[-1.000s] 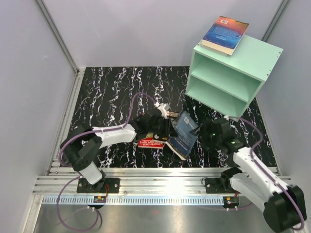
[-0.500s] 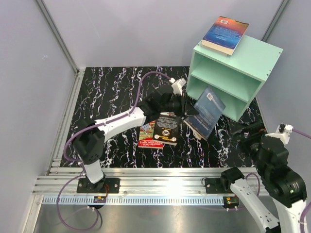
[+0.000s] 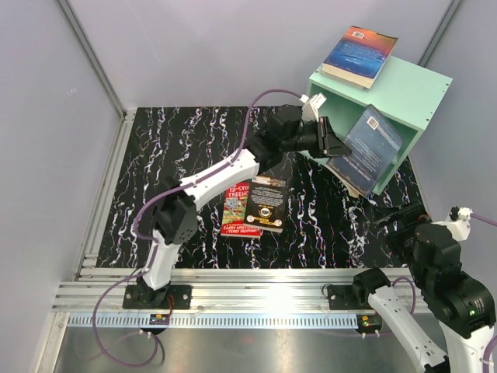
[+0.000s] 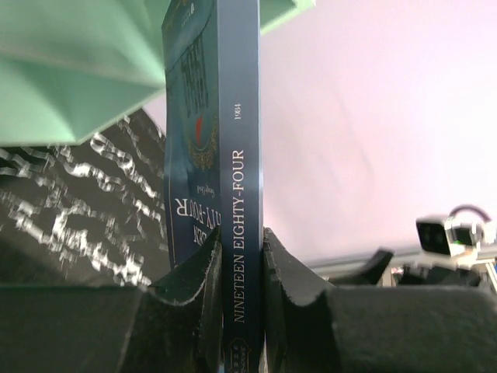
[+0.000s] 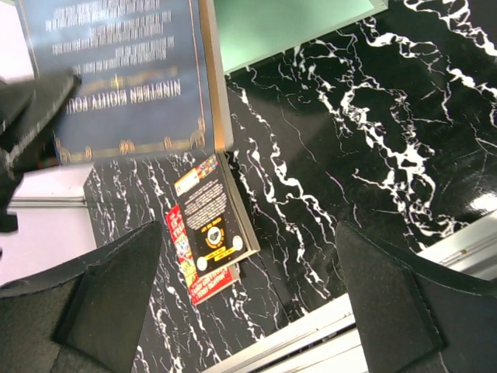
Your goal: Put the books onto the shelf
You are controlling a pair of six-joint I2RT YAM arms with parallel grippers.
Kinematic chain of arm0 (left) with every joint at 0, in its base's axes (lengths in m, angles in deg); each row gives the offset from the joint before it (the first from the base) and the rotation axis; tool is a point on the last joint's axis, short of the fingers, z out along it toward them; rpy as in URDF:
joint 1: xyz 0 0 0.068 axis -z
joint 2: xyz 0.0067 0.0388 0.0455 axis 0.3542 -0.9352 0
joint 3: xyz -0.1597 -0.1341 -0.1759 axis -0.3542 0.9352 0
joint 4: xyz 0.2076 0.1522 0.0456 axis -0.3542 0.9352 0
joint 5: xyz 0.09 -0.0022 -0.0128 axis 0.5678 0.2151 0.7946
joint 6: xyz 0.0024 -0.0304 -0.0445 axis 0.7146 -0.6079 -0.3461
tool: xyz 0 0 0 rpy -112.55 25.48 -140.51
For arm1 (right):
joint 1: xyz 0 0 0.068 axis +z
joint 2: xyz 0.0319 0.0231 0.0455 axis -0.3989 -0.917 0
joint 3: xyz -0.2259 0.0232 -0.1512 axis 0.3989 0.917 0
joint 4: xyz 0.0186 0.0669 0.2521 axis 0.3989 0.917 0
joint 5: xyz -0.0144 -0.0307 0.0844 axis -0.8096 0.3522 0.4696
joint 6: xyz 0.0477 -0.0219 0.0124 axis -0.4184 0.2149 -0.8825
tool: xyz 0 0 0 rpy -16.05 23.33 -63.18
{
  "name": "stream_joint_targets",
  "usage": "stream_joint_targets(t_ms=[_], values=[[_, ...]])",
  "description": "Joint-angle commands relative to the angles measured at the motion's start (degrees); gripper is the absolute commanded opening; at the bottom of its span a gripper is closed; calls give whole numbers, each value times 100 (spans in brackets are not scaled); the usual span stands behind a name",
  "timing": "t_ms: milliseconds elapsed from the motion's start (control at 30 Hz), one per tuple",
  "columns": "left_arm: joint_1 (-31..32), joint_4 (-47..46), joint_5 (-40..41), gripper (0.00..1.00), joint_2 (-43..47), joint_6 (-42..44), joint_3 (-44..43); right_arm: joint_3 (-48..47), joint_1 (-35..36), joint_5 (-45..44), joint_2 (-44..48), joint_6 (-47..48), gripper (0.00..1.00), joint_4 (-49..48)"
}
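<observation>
A: Left pincer?
B: left gripper (image 4: 242, 256) nearly closed, fingers clamped on the spine edge of a dark-blue paperback (image 3: 371, 148) titled Nineteen Eighty-Four. Book is off the table, tilted, at the open front of the mint-green wooden shelf unit (image 3: 408, 89). Can't tell if it's inside a compartment.
A: Right?
B: right gripper (image 5: 248, 233) spread wide, holding nothing, above the table near the shelf's front.
A: Other books?
B: 1 blue-orange sunset paperback (image 3: 359, 56) flat on the shelf top. 2 on the table, well apart from the shelf: black paperback with gold emblem (image 3: 266, 203) overlapping a red paperback (image 3: 235, 216).
A: Surface, room?
B: black table with white marble veining (image 3: 178, 155), pale grey wall panels (image 3: 194, 47), aluminium rail (image 3: 248, 299) at near edge.
</observation>
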Motion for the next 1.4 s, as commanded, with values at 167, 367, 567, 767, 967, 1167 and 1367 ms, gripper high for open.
stream_joint_targets(t_ms=[167,367,567,767,967,1167,1367], values=[[12,-507,44,0,-989,-618,-1546,-382,-12,-407,75,185,100,221],[-67,-1667,185,0,-1473,-1523,-1380,-461,-12,-434,137,229,100,353],[-67,-2337,659,0,-1535,-1586,-765,-417,-21,-513,242,264,100,423],[-146,-3032,1012,0,-2123,-2006,-596,-294,-12,-469,295,264,100,423],[-59,-2629,1151,0,-2239,-1754,-1097,-356,-3,-513,242,352,100,415],[3,-1626,1529,0,-2151,-1638,-1694,-347,-12,-426,146,370,100,256],[108,-1363,1863,0,-2291,-1752,-2291,-206,-12,-460,154,423,100,230]])
